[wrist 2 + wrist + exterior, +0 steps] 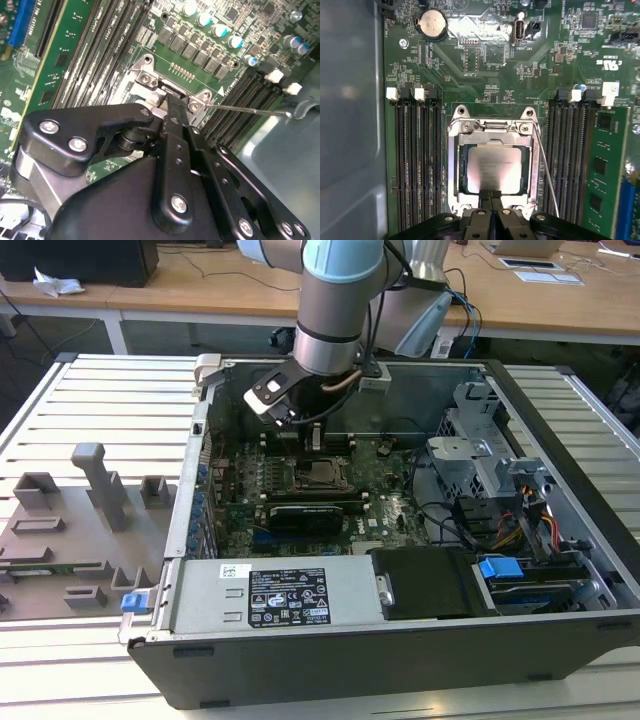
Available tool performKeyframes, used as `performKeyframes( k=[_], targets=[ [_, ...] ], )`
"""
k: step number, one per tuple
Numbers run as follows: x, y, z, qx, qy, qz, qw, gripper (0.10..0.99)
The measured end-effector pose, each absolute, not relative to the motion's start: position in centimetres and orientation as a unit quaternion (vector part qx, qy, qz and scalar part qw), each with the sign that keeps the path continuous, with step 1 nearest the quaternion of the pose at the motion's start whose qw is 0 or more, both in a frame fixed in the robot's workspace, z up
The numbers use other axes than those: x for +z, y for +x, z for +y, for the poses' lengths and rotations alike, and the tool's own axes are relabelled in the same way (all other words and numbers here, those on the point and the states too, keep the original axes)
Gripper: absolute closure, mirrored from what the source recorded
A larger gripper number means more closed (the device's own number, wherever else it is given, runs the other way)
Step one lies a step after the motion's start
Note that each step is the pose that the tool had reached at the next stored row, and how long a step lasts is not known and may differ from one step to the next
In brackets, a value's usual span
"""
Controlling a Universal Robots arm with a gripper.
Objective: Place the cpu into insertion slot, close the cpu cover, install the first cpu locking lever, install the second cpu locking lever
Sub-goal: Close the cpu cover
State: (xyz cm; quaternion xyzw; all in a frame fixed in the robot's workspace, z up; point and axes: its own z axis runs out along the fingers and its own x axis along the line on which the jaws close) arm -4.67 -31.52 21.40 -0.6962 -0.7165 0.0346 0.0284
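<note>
Cpu [494, 170] lies seated in the slot [463, 172], the cover [453, 170] down flat around it. The gripper [491, 196], fingers pinched together, touches the cover's edge. A thin lever [546, 175] angles away beside the cover, towards the memory slots [567, 150]. Beyond, the green board [485, 75] spreads inside the open case [400, 640].

cpu [495, 170]: silvery metal top, soft sheen | cpu cover [452, 170]: bright bare metal | gripper [491, 194]: matt black, shiny screws | circuit board [485, 75]: green, semi-gloss
</note>
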Motion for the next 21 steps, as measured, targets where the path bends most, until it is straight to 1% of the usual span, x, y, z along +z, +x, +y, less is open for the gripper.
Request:
performKeyframes(
  k=[3, 5, 12, 16, 21],
  targets=[
    [21.6, -4.7, -31.7, 0.034, -0.696, -0.717, 0.028, 0.980],
    [21.6, -4.7, -32.3, 0.035, -0.696, -0.716, 0.028, 0.980],
    [21.6, -1.8, -32.3, 0.039, -0.696, -0.716, 0.033, 0.980],
    [21.7, -1.1, -32.3, 0.039, -0.696, -0.716, 0.033, 0.980],
    [22.9, -1.1, -32.3, 0.039, -0.696, -0.716, 0.033, 0.980]
  ],
)
